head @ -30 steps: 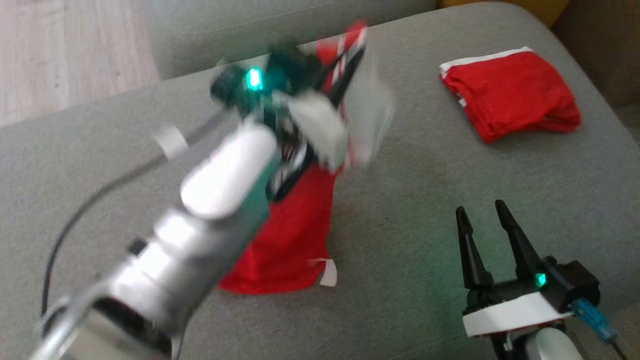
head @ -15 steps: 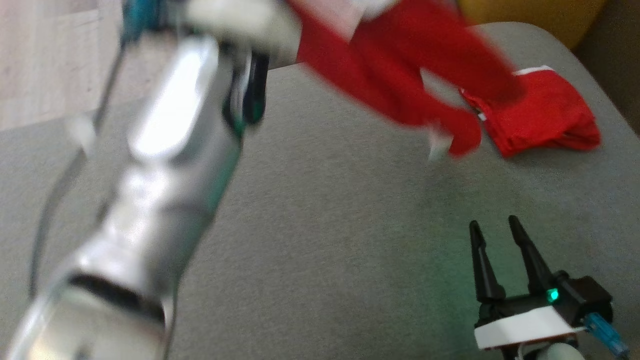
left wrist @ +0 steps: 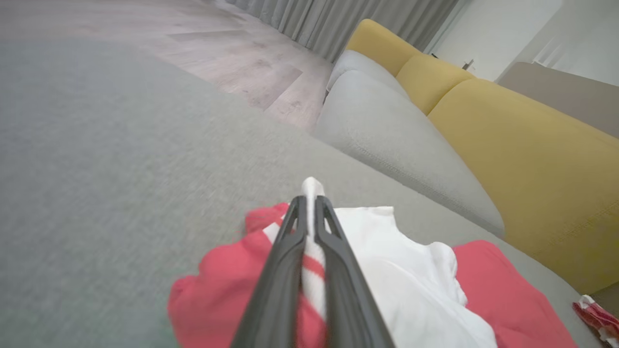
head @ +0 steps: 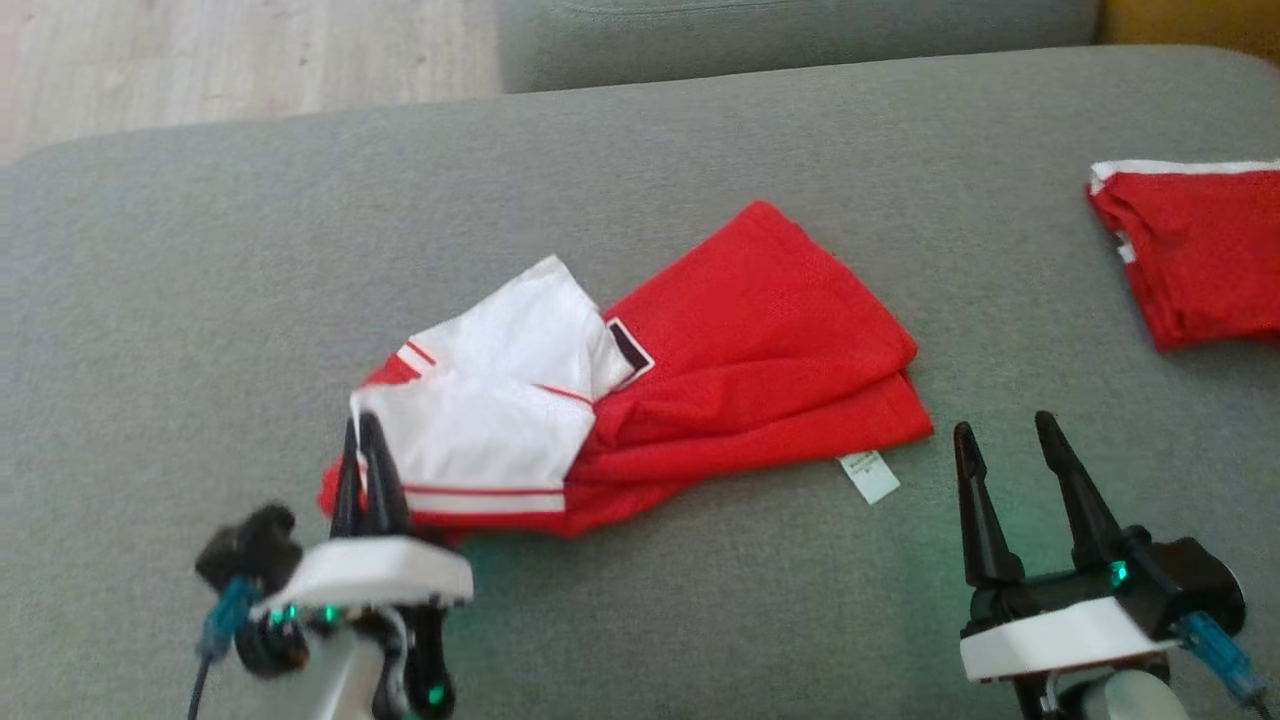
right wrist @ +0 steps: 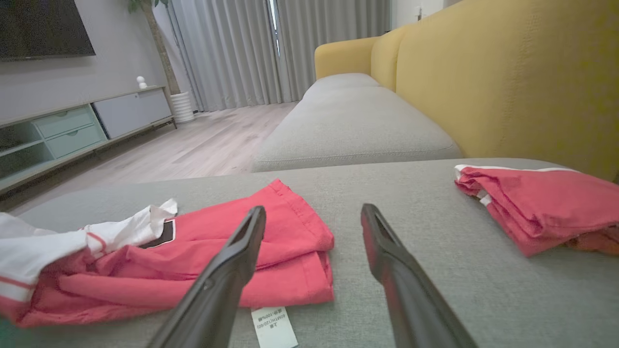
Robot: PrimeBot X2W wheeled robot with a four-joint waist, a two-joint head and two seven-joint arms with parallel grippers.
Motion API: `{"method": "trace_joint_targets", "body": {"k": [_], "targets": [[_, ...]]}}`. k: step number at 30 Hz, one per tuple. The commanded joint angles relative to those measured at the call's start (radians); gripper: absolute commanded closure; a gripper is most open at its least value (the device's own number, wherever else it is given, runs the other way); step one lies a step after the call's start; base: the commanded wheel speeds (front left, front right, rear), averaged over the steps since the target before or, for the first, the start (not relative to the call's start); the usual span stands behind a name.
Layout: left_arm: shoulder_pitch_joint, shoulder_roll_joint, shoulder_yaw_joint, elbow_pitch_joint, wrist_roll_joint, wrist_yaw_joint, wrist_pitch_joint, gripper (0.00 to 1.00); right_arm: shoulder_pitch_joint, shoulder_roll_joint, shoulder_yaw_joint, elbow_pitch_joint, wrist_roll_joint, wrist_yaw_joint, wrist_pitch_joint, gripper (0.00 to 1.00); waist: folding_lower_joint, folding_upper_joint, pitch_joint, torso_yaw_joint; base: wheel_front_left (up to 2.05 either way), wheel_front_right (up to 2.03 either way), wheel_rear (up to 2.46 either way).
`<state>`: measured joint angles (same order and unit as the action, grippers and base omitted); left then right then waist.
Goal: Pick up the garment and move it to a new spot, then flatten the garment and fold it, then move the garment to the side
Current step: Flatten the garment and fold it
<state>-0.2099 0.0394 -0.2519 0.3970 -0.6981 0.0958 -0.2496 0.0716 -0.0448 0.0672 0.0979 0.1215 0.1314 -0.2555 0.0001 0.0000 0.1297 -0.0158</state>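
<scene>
The garment (head: 740, 350) is a red piece with white panels, lying crumpled on the grey cushion (head: 640, 150) in the middle of the head view. My left gripper (head: 362, 428) is shut on its white striped edge at the lower left corner. The left wrist view shows the white fabric (left wrist: 312, 241) pinched between the dark fingers (left wrist: 285, 270). My right gripper (head: 1005, 430) stands open to the right of the garment (right wrist: 271, 251), apart from it, with nothing between its fingers. A white label (head: 870, 476) sticks out at the garment's near edge.
A second red garment (head: 1195, 245), folded, lies at the cushion's far right edge. Behind the cushion is another grey seat (right wrist: 348, 121) and a yellow sofa back (right wrist: 508, 82). Wooden floor (head: 230, 60) lies beyond the cushion's far left.
My left arm swung the garment up through the air and brought it down; it now lies spread on the cushion with the left gripper low at its corner. The head camera shifted.
</scene>
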Motion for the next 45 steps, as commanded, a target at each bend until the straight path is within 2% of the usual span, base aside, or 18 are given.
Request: {"method": "trace_joint_targets", "body": {"k": [1, 2, 6, 9, 10, 14, 19, 22, 26, 27, 34, 37, 45], "targets": [[0.004, 0.011, 0.035, -0.054, -0.012, -0.004, -0.012, 0.50, -0.028, -0.006, 0.025, -0.028, -0.005, -0.001, -0.006, 0.00, -0.0001, 0.0000, -0.001, 0.018, 0.00, 0.00, 0.00], [0.029, 0.011, 0.030, -0.063, -0.016, -0.003, -0.012, 0.00, -0.027, -0.006, 0.026, -0.027, -0.004, -0.001, -0.006, 0.00, -0.0001, 0.0000, -0.004, 0.022, 0.00, 0.00, 0.00], [0.097, 0.011, 0.017, -0.111, 0.012, 0.003, -0.012, 0.00, -0.021, -0.005, 0.028, -0.027, 0.000, -0.001, -0.006, 0.00, -0.0001, 0.0000, -0.014, 0.036, 0.00, 0.00, 0.00], [0.128, 0.011, 0.029, -0.152, 0.094, 0.000, -0.012, 0.00, -0.018, -0.005, 0.030, -0.028, 0.002, -0.001, -0.006, 0.00, -0.0001, 0.0000, -0.018, 0.041, 0.00, 0.00, 0.00], [0.133, 0.033, 0.030, -0.170, 0.152, -0.025, -0.012, 0.00, -0.018, -0.005, 0.031, -0.031, 0.003, -0.001, -0.006, 0.00, -0.0001, 0.0000, -0.014, 0.042, 0.00, 0.00, 0.00], [0.074, 0.145, 0.001, -0.167, 0.243, -0.085, 0.009, 0.00, -0.022, -0.005, 0.037, -0.034, 0.004, -0.001, -0.006, 0.00, -0.0001, 0.0000, 0.006, 0.043, 0.00, 0.00, 0.00], [-0.094, 0.307, -0.071, -0.150, 0.303, -0.187, 0.200, 0.00, -0.034, -0.005, 0.048, -0.032, 0.000, -0.001, -0.006, 0.00, -0.0001, 0.0000, 0.035, 0.040, 0.00, 0.00, 0.00], [-0.194, 0.386, -0.130, -0.152, 0.277, -0.219, 0.325, 0.00, -0.051, -0.005, 0.057, -0.029, 0.001, -0.001, -0.006, 0.00, -0.0001, 0.0000, 0.053, 0.026, 0.00, 0.00, 0.00], [-0.308, 0.485, -0.264, -0.160, 0.196, -0.226, 0.472, 0.00, -0.075, -0.005, 0.064, -0.026, 0.005, -0.001, -0.006, 0.00, -0.0001, 0.0000, 0.075, 0.003, 0.00, 0.00, 0.00], [-0.308, 0.485, -0.264, -0.160, 0.196, -0.226, 0.472, 0.00, -0.075, -0.005, 0.064, -0.026, 0.005, -0.001, -0.006, 0.00, -0.0001, 0.0000, 0.075, 0.003, 0.00, 0.00, 0.00], [-0.450, 0.617, -0.463, -0.131, 0.059, -0.226, 0.667, 0.00, -0.100, -0.005, 0.071, -0.029, 0.017, -0.001, -0.006, 0.00, -0.0001, 0.0000, 0.117, -0.035, 0.00, 0.00, 0.00], [-0.482, 0.646, -0.512, -0.105, 0.035, -0.226, 0.678, 0.00, -0.111, -0.005, 0.070, -0.030, 0.021, -0.001, -0.006, 0.00, -0.0001, 0.0000, 0.134, -0.049, 0.00, 0.00, 0.00], [-0.523, 0.665, -0.624, -0.092, -0.029, -0.226, 0.647, 0.00, -0.120, -0.005, 0.066, -0.031, 0.025, -0.001, -0.006, 0.00, -0.0001, 0.0000, 0.153, -0.062, 0.00, 0.00, 0.00]]}}
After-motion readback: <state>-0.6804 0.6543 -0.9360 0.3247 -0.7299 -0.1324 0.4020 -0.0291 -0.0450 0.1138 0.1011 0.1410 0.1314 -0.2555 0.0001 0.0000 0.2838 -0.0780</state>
